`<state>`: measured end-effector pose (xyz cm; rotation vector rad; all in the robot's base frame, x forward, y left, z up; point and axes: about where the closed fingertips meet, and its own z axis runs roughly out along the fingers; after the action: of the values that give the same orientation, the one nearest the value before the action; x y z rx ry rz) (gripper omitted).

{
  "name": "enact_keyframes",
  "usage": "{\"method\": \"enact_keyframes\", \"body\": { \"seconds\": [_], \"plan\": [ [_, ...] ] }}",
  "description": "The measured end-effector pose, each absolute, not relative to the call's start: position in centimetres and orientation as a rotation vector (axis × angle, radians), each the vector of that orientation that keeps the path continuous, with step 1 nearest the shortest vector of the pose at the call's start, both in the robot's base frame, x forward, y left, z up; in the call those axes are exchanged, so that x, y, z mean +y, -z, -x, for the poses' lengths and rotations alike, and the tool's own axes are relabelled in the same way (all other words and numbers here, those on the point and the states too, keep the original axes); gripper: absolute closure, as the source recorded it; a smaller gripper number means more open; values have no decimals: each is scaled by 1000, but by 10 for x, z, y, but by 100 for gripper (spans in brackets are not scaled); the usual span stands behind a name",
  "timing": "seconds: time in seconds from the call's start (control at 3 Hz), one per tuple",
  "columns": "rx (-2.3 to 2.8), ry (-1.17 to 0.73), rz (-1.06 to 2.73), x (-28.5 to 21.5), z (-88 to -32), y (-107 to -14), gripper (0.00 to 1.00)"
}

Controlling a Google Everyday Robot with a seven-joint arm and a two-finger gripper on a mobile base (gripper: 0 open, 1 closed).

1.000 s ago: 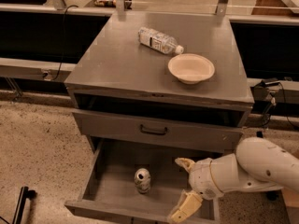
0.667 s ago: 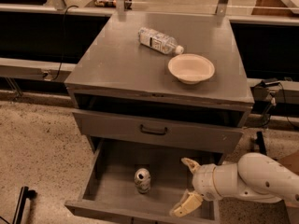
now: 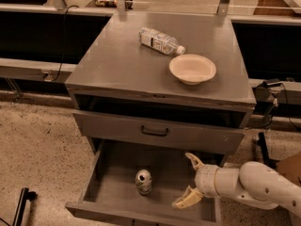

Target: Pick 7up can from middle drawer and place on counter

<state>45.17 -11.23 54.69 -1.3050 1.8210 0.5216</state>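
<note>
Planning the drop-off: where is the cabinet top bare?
Dull-grey metal counter: bare left and front; clear plastic bottle and cream round bowl crowd back right. Open tool is in the grey metal drawer, right of the pale silver can.

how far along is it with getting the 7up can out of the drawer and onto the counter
Done: the middle drawer stands open. In hand: the gripper, fingers open, is in the drawer beside the upright 7up can, not touching it. Left: grasp, lift, and set it on the counter, where a water bottle and bowl sit.
</note>
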Motion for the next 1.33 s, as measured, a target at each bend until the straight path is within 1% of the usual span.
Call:
{"method": "enact_keyframes", "body": {
  "seconds": [0.33, 0.67, 1.0, 1.33],
  "plan": [
    [1726, -567, 1327, -67, -470, -547, 0],
    [1634, -637, 1287, -13, -494, -515, 0],
    [1647, -699, 1250, -3, -486, -492, 0],
    [1626, -684, 1238, -3, -488, -491, 0]
  ]
}}
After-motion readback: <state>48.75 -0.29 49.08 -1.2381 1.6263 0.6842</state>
